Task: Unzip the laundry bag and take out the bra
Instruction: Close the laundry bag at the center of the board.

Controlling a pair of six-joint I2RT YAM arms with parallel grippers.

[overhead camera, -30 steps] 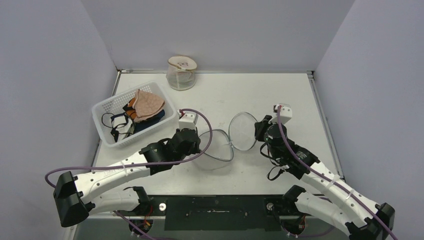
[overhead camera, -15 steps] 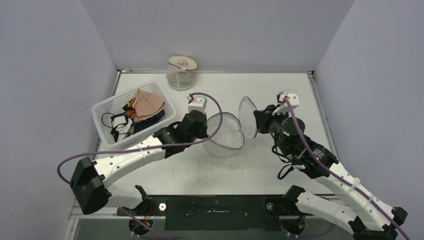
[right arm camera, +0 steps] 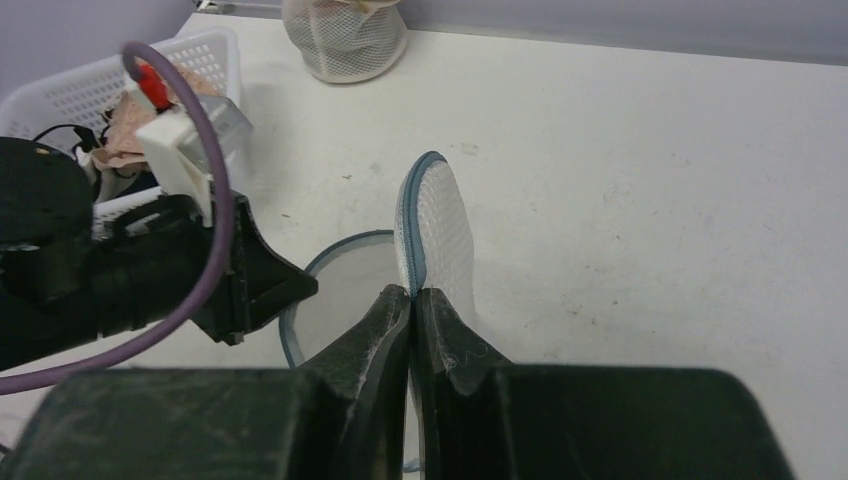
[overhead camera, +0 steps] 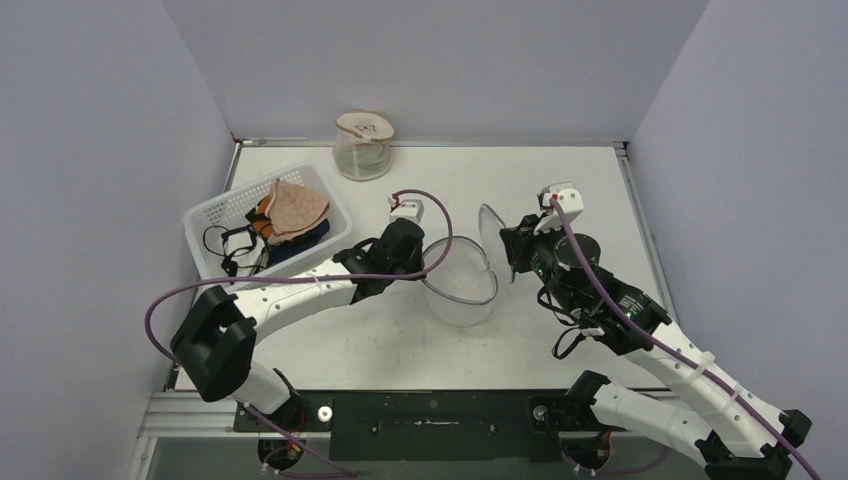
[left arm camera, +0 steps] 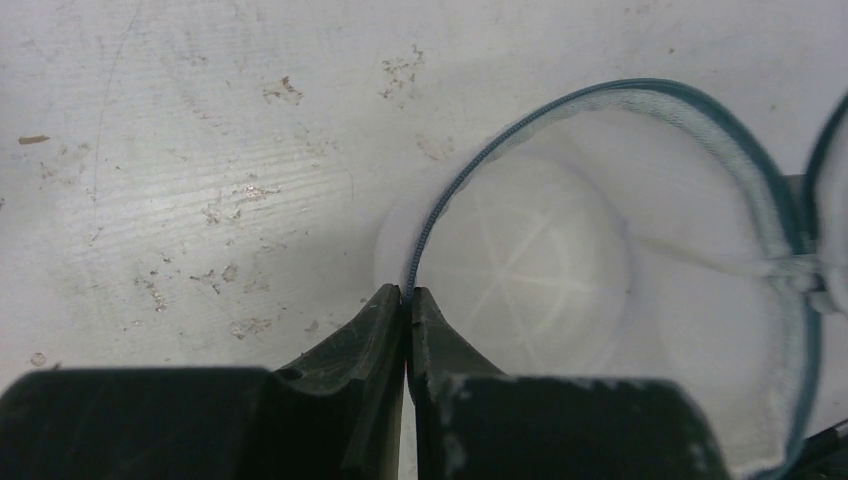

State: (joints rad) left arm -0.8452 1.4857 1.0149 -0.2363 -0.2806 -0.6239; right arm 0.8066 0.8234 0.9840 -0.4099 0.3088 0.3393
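On the white tabletop (overhead camera: 580, 190), a white basket (overhead camera: 215, 205) is seen at the left, with a peach bra (overhead camera: 297, 208) heaped in it. At the middle, the mesh laundry bag (overhead camera: 465, 300) is laid unzipped; its bowl rim is pinched by the closed left pincer (left arm camera: 407, 295), its upright lid by the closed right pincer (right arm camera: 412, 292)

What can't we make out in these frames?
1. Top view: fingertips of left hand and right hand are hidden under their own wrists; the wrist views show them pinching the laundry bag rim.
2. Left wrist view: the bag's hinge side is cut off at the right edge.
3. Far mesh bag: contents too small and veiled by mesh in every view.
4. Basket: lower garments hidden under the beige bra.
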